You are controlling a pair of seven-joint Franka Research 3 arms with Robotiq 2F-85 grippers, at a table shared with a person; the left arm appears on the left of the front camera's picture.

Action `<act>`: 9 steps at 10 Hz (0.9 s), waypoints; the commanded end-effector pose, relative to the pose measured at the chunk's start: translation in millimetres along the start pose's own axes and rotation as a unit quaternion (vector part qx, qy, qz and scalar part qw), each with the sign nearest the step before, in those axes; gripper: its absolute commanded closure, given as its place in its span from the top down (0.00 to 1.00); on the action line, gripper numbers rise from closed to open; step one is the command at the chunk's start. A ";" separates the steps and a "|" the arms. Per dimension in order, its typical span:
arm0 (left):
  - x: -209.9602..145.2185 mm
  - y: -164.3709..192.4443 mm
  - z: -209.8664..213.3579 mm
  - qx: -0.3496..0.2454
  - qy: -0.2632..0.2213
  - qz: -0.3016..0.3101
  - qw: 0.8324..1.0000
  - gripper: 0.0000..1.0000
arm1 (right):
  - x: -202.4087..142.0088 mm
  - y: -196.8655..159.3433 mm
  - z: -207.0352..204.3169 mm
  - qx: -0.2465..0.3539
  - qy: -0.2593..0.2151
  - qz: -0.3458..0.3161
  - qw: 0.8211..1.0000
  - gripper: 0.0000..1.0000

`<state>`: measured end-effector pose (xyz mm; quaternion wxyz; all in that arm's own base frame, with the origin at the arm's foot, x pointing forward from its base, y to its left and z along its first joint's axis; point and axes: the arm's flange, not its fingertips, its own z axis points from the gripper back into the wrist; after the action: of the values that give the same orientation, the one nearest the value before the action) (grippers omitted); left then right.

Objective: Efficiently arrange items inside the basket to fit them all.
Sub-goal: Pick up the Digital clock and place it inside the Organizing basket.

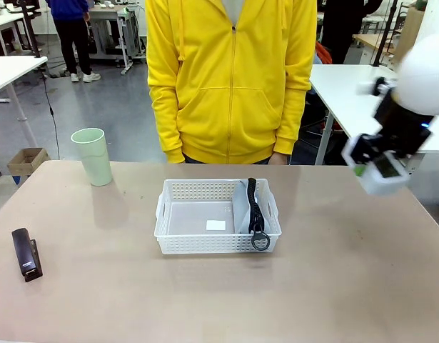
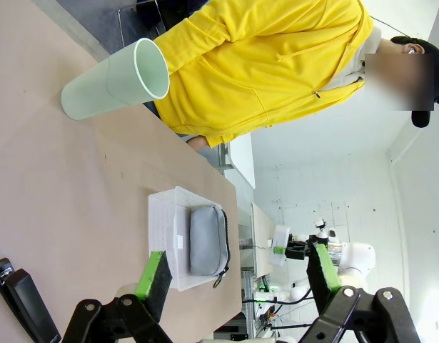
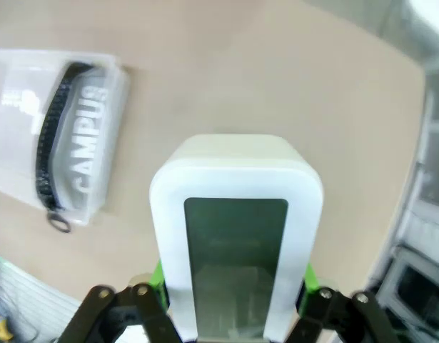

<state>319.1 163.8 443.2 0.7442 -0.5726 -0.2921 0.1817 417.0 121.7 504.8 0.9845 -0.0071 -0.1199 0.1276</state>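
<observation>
Right jaws clench the white boxy device (image 3: 233, 214). Left jaws stand released. The grey pencil pouch (image 2: 206, 241) sits inside the basket (image 1: 205, 244).

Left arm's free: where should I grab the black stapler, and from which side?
Probably from straight above, with the open left gripper. The black stapler lies flat on the table, long, narrow and low, so a sideways approach finds little to hold. Close the jaws across its narrow width near mid-length.
</observation>
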 end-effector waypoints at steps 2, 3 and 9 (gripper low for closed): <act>-1.9 0.1 2.0 -0.004 0.004 -0.008 1.000 1.00 | 67.0 93.2 9.2 -0.021 -0.021 0.090 0.996 0.78; -1.9 0.1 2.0 -0.004 0.004 -0.008 1.000 1.00 | 82.7 133.8 12.2 -0.008 -0.028 0.145 0.989 0.78; -1.9 0.1 2.0 -0.004 0.004 -0.008 1.000 1.00 | 117.0 283.0 -59.7 0.007 0.009 0.277 0.961 0.78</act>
<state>319.6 164.4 442.6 0.7444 -0.5724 -0.2913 0.1824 458.9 419.3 457.4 0.9124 -0.0368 -0.1112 0.3922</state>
